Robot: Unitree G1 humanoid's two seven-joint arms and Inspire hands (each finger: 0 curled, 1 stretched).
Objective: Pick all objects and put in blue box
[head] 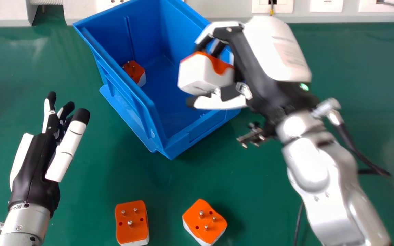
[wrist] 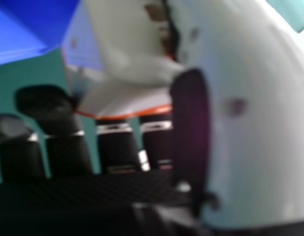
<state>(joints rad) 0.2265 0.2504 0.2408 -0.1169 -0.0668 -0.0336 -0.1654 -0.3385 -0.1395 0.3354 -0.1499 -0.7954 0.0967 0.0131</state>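
My right hand (head: 251,58) is over the right part of the blue box (head: 180,140), its fingers and thumb curled round a white and orange plug adapter (head: 200,73). In the right hand view the adapter (wrist: 127,64) lies between the fingers (wrist: 115,142) and the thumb. Inside the box, by its left wall, rests another orange and white adapter (head: 134,71). Two more lie pins up on the table in front of the box, an adapter (head: 132,222) left of centre and an adapter (head: 205,222) to its right. My left hand (head: 36,164) is open above the table at the left.
The green table (head: 22,68) extends on both sides of the box. Wall sockets (head: 272,6) line the back edge. A black cable (head: 361,155) hangs from my right wrist, and another dark cable (head: 299,222) lies near the right forearm.
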